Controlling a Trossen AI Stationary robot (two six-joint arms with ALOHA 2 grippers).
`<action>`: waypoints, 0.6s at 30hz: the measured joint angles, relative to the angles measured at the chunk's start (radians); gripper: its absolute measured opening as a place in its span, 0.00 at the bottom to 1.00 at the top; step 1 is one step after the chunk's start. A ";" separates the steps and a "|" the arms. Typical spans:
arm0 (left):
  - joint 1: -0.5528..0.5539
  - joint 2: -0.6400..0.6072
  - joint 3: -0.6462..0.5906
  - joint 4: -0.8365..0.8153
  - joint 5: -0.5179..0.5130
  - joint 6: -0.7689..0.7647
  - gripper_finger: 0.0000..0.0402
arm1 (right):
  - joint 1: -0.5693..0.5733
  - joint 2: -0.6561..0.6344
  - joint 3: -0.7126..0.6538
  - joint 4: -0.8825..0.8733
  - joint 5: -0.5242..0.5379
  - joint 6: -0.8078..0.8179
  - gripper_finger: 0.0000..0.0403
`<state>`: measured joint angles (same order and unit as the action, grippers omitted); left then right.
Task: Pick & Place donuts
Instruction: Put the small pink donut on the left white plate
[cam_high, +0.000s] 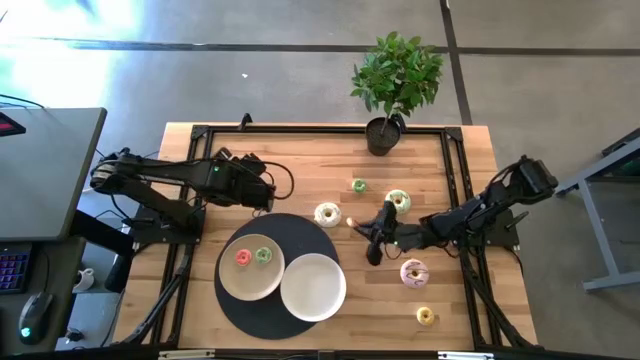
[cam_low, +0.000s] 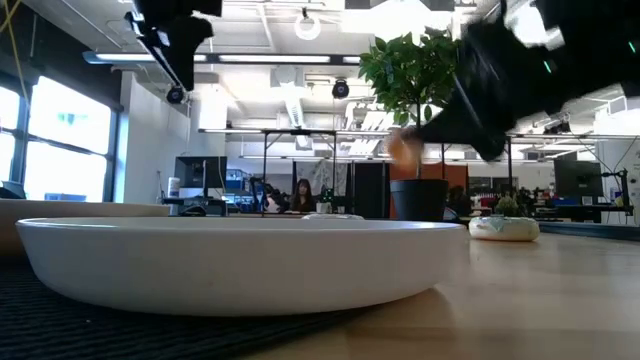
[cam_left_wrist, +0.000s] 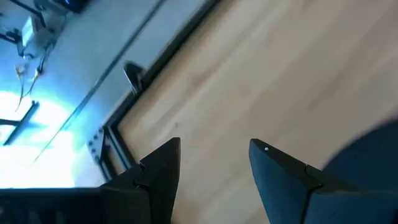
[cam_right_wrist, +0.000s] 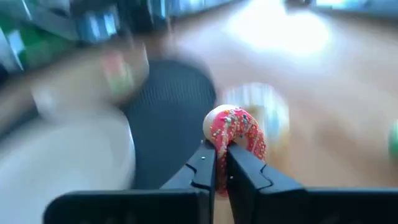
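high view: the wooden table carries a round black mat with two white plates on it; the left plate already holds a small pink donut and a small green donut, while the right plate shows nothing in it. loose donuts lie on the wood: a cream one just off the mat, a tiny green one, a green-white one, a pink dark-striped one and a yellow one. the right gripper reaches in among them, near the mat's edge; the left gripper waits above the mat's far rim. a potted plant stands at the table's back edge.

low view: a white plate fills the foreground; the dark arms hang above, too blurred to read.

left wrist view: the left fingers stand apart with only bare wood between them, holding nothing.

right wrist view: the right fingers are closed to a narrow gap, pinching a red sprinkled donut upright by its ring. it faces the mat and plates, probably for carrying across to a plate.
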<state>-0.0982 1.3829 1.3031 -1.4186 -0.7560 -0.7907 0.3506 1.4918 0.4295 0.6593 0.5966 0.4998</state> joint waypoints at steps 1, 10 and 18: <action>0.000 -0.011 -0.006 -0.007 -0.011 -0.001 0.47 | 0.003 0.004 0.017 0.065 0.024 -0.044 0.07; 0.000 -0.034 -0.011 -0.040 -0.025 -0.023 0.47 | 0.002 0.249 0.421 0.084 -0.028 -0.343 0.04; 0.000 -0.033 -0.011 -0.050 -0.019 -0.030 0.47 | -0.018 0.614 0.886 -0.158 -0.187 -0.388 0.05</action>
<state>-0.0982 1.3496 1.2919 -1.4689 -0.7749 -0.8207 0.3323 2.1054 1.3155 0.5011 0.4101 0.1122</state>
